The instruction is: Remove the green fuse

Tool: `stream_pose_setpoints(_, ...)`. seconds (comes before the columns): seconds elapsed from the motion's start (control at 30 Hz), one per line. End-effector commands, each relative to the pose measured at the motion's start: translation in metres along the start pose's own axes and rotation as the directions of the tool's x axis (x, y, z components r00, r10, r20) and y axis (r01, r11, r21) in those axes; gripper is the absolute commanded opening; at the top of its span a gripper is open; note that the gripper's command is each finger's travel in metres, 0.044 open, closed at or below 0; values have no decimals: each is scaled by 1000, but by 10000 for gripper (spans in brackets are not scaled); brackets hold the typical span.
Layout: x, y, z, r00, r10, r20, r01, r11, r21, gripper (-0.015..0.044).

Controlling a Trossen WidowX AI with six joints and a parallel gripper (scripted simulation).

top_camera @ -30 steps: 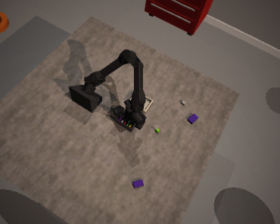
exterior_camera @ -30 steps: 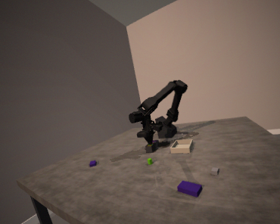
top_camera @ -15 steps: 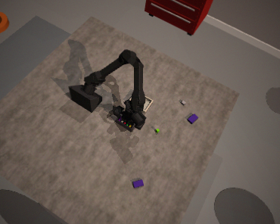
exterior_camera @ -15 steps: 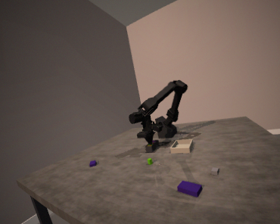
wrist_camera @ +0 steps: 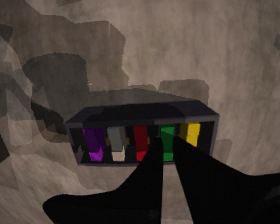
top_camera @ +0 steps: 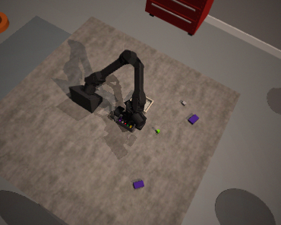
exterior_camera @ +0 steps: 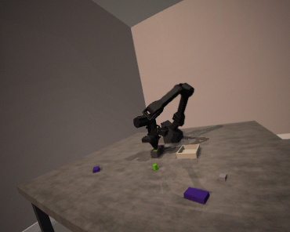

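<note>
Near the middle of the grey table (top_camera: 197, 163), the black arm (top_camera: 133, 72) bends down over the dark fuse block (wrist_camera: 144, 131), and its gripper (wrist_camera: 168, 153) is closed almost fully on the green fuse (wrist_camera: 166, 142), one dark finger (wrist_camera: 146, 178) on each side of it. That fuse sits in its slot in the block, fourth from the left in the wrist view, between the red fuse (wrist_camera: 140, 142) on its left and the yellow fuse (wrist_camera: 193, 133) at the right end; the purple fuse (wrist_camera: 95, 143) and the white fuse (wrist_camera: 116, 143) fill the two slots further left. From the exterior view the gripper (exterior_camera: 155, 144) hangs straight over the block (exterior_camera: 157, 153), and the pale tray (exterior_camera: 188, 151) stands just to the right of it on the table. Loose pieces lie well apart from the block: a small green piece (exterior_camera: 155, 167) nearer the camera, a large purple block (exterior_camera: 196, 194) at the near right, a small purple block (exterior_camera: 96, 169) to the left, and a small grey cube (exterior_camera: 222, 177) to the right. Beyond the table's far edge in the top view stands a red drawer cabinet (top_camera: 178, 11).
</note>
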State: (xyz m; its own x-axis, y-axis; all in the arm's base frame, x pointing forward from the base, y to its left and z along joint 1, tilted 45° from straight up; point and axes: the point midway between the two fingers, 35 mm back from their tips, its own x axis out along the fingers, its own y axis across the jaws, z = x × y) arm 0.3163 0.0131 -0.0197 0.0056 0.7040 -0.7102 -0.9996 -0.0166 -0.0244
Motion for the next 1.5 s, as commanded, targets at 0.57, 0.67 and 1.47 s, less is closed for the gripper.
stream_pose_setpoints(0.57, -11, -1, 0, 1000, -2, -2, 2, 1000, -3, 0)
stream_pose_setpoints(0.67, -13, -1, 0, 1000, -2, -2, 2, 1000, -3, 0)
stream_pose_setpoints(1.47, -25, -1, -1, 1000, -2, -1, 2, 1000, -1, 0)
